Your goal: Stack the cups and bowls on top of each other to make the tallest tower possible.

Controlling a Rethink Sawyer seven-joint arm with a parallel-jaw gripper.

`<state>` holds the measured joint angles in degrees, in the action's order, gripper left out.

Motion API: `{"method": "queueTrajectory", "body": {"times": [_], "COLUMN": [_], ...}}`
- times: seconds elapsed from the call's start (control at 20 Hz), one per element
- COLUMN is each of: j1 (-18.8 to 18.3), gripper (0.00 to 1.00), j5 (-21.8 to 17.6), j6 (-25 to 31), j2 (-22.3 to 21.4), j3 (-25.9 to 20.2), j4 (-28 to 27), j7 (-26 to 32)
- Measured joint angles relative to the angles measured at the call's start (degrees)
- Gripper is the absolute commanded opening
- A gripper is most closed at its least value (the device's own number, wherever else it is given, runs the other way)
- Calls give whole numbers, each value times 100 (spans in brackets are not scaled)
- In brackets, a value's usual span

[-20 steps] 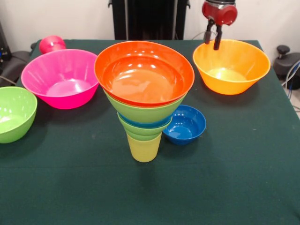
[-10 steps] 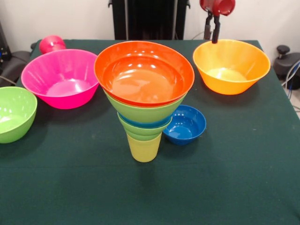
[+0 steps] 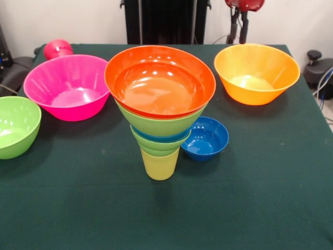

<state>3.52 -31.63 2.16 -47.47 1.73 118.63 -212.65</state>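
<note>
Centrally: standing on the dark green cloth table [image 3: 270, 198], a funnel-shaped tower [image 3: 160, 112] of nested glossy plastic bowls, orange-red bowl [image 3: 160, 80] topmost, pale yellow plastic cup [image 3: 160, 164] as base. Sitting just beside its base, a small dark blue bowl [image 3: 207, 138]. Lying well apart: large pink bowl [image 3: 67, 86], lime green bowl [image 3: 15, 125] at the edge, yellow-orange bowl [image 3: 257, 73]. Showing behind the pink bowl, a red cup [image 3: 57, 48]. Hanging above the yellow-orange bowl, red-and-black gripper [image 3: 239, 31], fingers near together, holding nothing.

Sawyer gripper [image 3: 240, 32]: glossy red rounded housing at the top edge, with two slim black jaws beneath.
</note>
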Motion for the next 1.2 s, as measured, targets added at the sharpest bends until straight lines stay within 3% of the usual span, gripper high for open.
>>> {"method": "queueTrajectory", "body": {"times": [0.3, 0.75, 1.2], "j1": [639, 1524, 1773], "gripper": [100, 100, 100], "j5": [4, 15, 25], "j6": [-103, -948, -1638], "j2": [329, 1107, 1727], "j3": [307, 896, 1324], "j4": [-1, 2, 41], "j7": [0, 0, 0]}}
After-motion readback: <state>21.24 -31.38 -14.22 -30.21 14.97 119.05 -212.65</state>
